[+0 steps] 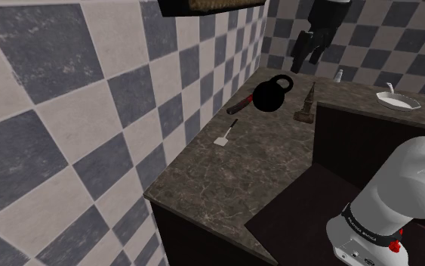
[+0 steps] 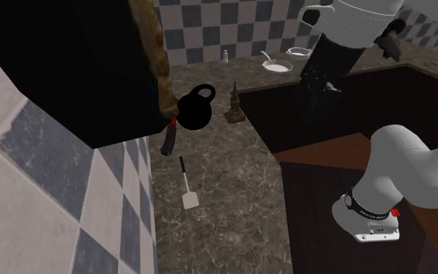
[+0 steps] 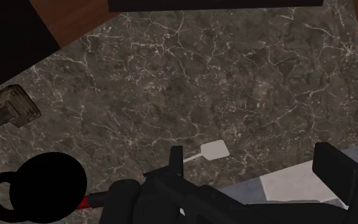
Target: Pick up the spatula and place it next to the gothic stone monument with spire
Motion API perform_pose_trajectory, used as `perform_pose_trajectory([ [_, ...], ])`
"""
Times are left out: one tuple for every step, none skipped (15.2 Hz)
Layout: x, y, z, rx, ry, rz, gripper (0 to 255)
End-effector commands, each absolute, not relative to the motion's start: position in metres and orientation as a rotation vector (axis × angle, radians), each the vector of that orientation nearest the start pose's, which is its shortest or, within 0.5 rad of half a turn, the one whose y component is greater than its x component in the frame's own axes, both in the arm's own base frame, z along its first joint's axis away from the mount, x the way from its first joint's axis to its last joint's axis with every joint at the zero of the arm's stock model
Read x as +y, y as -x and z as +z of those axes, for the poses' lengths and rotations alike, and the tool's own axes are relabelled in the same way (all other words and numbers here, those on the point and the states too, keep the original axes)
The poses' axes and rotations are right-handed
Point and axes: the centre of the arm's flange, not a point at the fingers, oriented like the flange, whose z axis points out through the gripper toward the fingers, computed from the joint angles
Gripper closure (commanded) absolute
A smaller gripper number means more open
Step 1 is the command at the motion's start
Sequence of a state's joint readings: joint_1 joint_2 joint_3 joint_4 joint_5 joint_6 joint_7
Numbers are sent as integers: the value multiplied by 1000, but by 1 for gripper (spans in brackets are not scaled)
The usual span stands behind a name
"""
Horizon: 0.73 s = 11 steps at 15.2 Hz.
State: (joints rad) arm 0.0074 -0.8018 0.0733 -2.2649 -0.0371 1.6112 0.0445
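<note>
The spatula [image 1: 226, 135] lies flat on the dark marble counter [image 1: 233, 177], white blade toward the counter's front, thin dark handle pointing at the kettlebell. In the second exterior view the spatula [image 2: 187, 188] rests near the wall. The monument [image 1: 306, 103], a small brown spire on a square base, stands at the counter's inner edge, beside the kettlebell. My gripper [image 1: 306, 47] hangs open, high above the counter and holding nothing. In the wrist view the spatula [image 3: 210, 151] lies far below, between the two fingers [image 3: 335, 170], and the monument [image 3: 8, 110] is off to the side.
A black kettlebell [image 1: 272, 94] stands between the spatula and the monument [image 2: 233, 104]. A red-and-black handled tool [image 1: 241, 104] lies by the wall beside it. A dark cabinet [image 2: 69, 70] overhangs the counter. White dishes [image 1: 396, 98] sit on the far counter.
</note>
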Motion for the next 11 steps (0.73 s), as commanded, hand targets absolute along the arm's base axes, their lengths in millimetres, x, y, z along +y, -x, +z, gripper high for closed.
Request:
perform_pose_trajectory([
  [30,-305,642,-27,3214,-244,0],
  [33,-314,632,16,3214,-240,0],
  [36,-323,622,59,3213,-237,0],
  [38,-331,612,101,3211,-234,0],
  [40,-340,602,144,3209,-231,0],
  [42,-349,592,186,3206,-228,0],
  [44,-358,582,229,3202,-224,0],
  [45,-367,572,271,3198,-221,0],
  [47,-376,562,313,3194,-218,0],
  [48,-385,553,356,3189,-214,0],
  [49,-394,543,398,3183,-211,0],
])
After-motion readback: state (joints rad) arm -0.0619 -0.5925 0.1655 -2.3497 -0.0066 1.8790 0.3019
